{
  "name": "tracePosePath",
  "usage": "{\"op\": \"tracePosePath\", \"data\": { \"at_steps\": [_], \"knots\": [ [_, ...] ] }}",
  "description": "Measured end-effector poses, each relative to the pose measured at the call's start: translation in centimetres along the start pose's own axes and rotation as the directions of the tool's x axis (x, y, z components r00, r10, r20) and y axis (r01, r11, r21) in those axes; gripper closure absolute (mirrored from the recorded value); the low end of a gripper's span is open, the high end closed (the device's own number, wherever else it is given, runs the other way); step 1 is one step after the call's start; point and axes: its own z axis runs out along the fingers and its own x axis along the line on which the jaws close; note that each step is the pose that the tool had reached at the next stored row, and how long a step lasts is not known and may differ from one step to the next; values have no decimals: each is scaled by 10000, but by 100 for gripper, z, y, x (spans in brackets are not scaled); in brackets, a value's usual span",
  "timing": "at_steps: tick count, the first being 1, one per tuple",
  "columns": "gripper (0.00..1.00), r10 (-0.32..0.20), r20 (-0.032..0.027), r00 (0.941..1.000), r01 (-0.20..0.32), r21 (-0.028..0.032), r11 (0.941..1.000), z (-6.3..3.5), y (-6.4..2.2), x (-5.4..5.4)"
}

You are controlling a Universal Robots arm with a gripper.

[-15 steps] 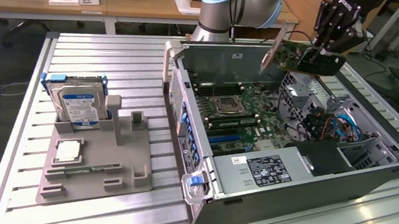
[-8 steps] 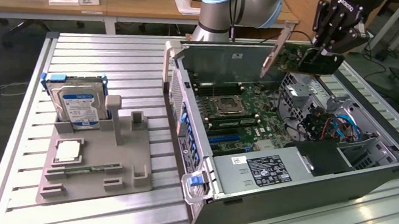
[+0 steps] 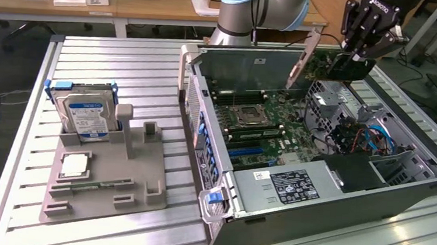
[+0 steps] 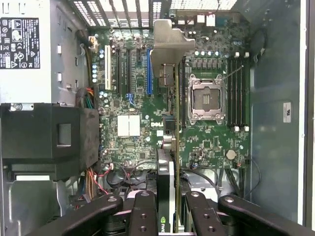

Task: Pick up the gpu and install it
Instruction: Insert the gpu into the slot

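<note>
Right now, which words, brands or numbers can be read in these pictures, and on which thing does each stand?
"ROBOTIQ": on the gripper.
"DELL": on the motherboard.
Too small to read: the power supply label, the drive label, and the green logo on the gpu.

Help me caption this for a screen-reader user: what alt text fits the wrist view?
The gripper holds the gpu edge-on above the motherboard inside an open computer case, with the silver bracket at the card's far end. A CPU socket lies to one side of the card, a blue slot to the other.
</note>
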Motion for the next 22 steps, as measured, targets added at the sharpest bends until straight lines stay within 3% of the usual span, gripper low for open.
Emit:
{"op": "tracePosePath", "data": {
  "at_steps": [5,11,17,19,22],
  "knots": [
    [73,-8,0,10000,8,0,10000,0,0,0],
    [73,-704,-33,9975,704,-18,9975,3,0,0],
    [73,-771,-34,9970,771,-9,9970,6,2,-1],
    [73,-792,-42,9968,792,90,9968,18,14,0],
    [73,-821,-58,9966,822,318,9961,40,41,1]
  ]
}}
